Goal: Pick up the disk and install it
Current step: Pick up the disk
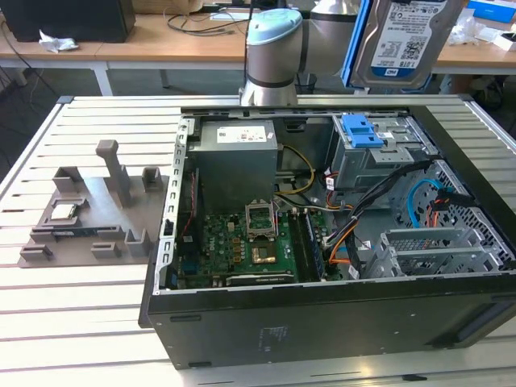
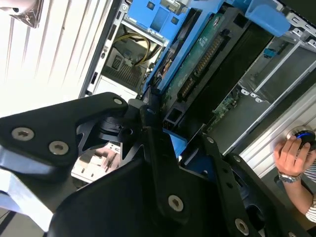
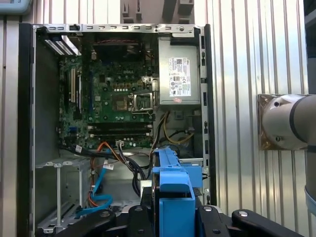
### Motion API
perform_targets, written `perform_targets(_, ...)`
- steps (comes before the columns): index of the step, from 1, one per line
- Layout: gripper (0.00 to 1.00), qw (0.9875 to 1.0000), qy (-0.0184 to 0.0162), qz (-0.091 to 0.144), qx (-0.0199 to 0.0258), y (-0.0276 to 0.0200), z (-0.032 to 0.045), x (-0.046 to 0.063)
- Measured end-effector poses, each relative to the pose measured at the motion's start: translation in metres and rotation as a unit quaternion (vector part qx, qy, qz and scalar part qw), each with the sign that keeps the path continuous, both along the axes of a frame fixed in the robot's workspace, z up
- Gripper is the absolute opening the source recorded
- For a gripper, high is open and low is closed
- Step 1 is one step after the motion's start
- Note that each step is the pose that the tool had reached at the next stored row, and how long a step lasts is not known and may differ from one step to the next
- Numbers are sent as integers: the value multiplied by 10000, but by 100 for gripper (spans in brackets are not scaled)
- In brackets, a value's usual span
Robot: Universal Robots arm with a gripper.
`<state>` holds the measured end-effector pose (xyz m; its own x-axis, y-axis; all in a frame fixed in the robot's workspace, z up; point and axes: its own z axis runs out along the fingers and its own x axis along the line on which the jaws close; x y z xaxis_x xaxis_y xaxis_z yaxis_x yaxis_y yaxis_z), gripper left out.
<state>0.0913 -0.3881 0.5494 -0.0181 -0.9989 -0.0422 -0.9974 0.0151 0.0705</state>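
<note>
Disk is off the counter, held up in the air above the drive-bay end of the open case. It stands on edge with the label facing the exterior view and the blue carrier frame running down the side on the exterior view's left.

End effector is clamped on it. In the first wrist view I see black fingers pressed against both sides of the blue frame (disk is edge-on there). The second wrist view shows the disk's green board side running away from the linkage.

Arm rises behind the case's far wall, with the wrist pointed down into the case.

Directly below the disk are the drive cage and a bare blue bracket. The power supply and motherboard sit toward the exterior view's left.

Outside the case, a grey fixture carries the processor chip. A person's hand rests at the counter edge.
</note>
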Motion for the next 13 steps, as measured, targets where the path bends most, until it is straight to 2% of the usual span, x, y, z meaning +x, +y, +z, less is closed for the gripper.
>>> perform_targets(7, 37, 10000, 0, 0, 0, -104, -1, 16)
perform_targets(13, 37, 10000, 0, 0, 0, -216, -2, 35)
